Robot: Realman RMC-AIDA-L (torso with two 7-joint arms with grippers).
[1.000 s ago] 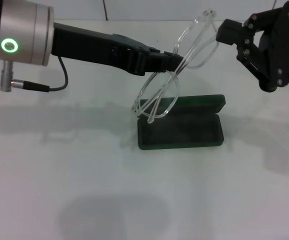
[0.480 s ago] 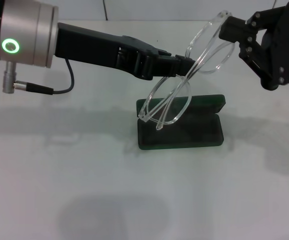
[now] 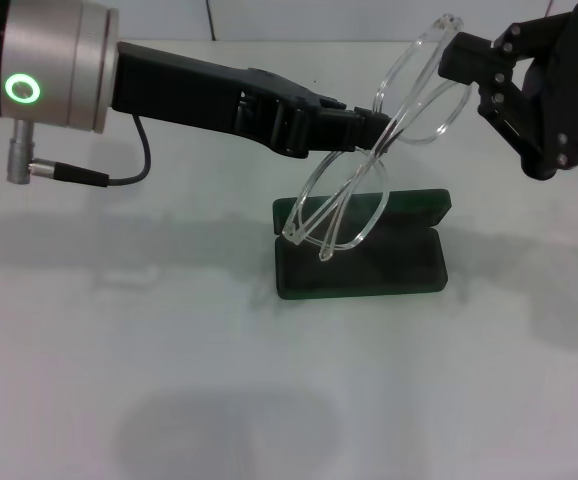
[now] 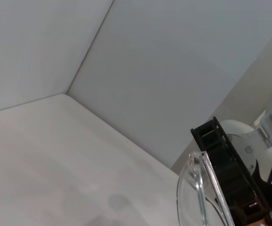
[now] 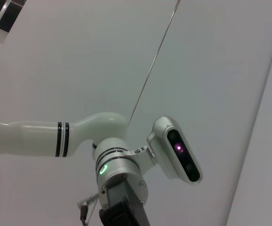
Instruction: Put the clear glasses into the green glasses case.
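Observation:
The clear glasses (image 3: 341,205) hang tilted in the air in the head view, one lens low over the green glasses case (image 3: 409,262) and the other lens high to the right. My left gripper (image 3: 367,130) is shut on them at the bridge between the lenses. The case lies open on the white table, lid back, dark lining up. My right gripper (image 3: 457,55) sits right beside the upper lens's outer end; whether it touches is unclear. In the left wrist view, the glasses' rim (image 4: 199,188) shows in front of the right gripper (image 4: 225,179).
A white table (image 3: 169,350) spreads around the case, with a wall behind it. A black cable (image 3: 119,172) hangs from the left wrist. The right wrist view shows the left arm (image 5: 46,136) and its wrist camera (image 5: 178,150) against the wall.
My left gripper has carried the glasses to the right, so the upper lens now reaches the right gripper. The right arm has barely moved. The case has not moved.

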